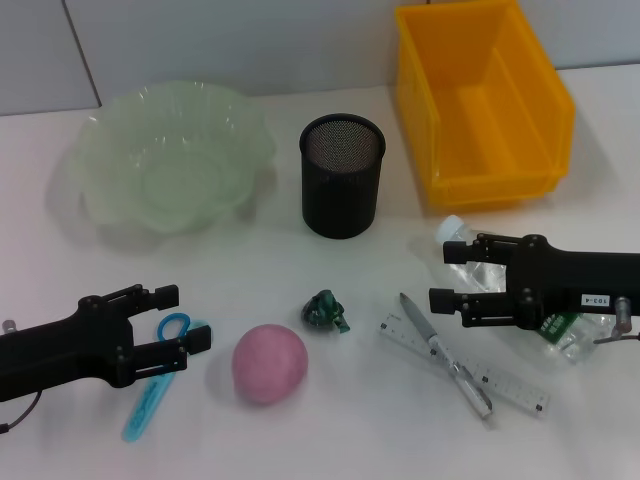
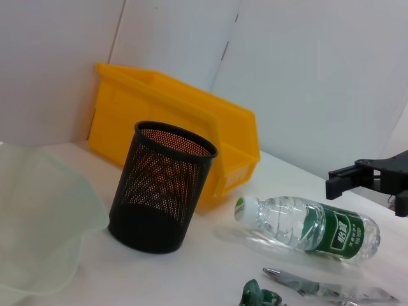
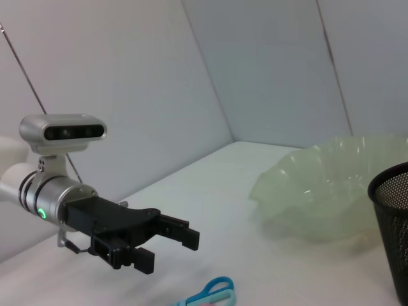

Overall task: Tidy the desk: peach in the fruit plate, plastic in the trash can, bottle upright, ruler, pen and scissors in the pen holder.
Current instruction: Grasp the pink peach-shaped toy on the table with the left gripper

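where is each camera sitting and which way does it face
Head: above the desk, looking down; both grippers, left gripper and right gripper, show open.
Left wrist: low on the left arm, facing the bottle, pen holder and trash can; the right gripper shows.
Right wrist: low on the right arm, facing the fruit plate; the left gripper shows.
Both wrist views share the pen holder.

Lab bench, white desk [image 1: 300,430], blank wall panels [image 2: 306,76]

The left gripper [image 1: 182,317] reaches in low from the desk's [image 1: 300,440] near left edge, fingers parted (one above the other in the head view); the right gripper [image 1: 450,275] comes in from the right edge, fingers likewise spread, both arms lying roughly level
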`<state>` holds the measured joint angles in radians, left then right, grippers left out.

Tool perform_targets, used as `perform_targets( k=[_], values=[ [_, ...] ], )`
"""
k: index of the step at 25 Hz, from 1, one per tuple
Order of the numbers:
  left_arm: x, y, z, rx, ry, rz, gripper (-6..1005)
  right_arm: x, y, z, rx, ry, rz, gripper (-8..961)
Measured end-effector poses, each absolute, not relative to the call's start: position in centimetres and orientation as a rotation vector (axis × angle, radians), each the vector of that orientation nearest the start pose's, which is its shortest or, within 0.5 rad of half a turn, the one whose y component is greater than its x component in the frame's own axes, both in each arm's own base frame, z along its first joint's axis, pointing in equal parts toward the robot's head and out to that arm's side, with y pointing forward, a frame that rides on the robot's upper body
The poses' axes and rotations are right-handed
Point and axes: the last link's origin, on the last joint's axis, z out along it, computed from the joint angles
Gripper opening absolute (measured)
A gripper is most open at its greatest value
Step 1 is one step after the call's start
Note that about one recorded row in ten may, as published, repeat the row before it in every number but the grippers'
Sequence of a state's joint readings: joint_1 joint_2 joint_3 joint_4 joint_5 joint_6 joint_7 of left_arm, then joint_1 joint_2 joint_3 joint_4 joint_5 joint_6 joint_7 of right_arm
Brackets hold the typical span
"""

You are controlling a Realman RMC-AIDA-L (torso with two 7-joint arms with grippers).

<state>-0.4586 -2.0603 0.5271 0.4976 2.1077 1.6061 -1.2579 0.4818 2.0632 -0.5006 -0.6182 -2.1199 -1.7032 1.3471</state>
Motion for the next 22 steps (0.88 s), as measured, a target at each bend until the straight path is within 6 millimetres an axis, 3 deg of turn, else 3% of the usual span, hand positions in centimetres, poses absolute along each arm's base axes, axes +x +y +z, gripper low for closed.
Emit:
perform_targets(
  k=[16,22],
  values=[
    [-29.9,28.9,-0.7,-2.68,-0.746,-0.791,829,28.7,29.9,1.2,-2.719,0.715,0.781,816],
    [-29.3,28.3,0.5,-2.713,-0.585,-0.836,828,29.0,29.7,1.3,-2.707,0.717,0.785,813]
  ],
)
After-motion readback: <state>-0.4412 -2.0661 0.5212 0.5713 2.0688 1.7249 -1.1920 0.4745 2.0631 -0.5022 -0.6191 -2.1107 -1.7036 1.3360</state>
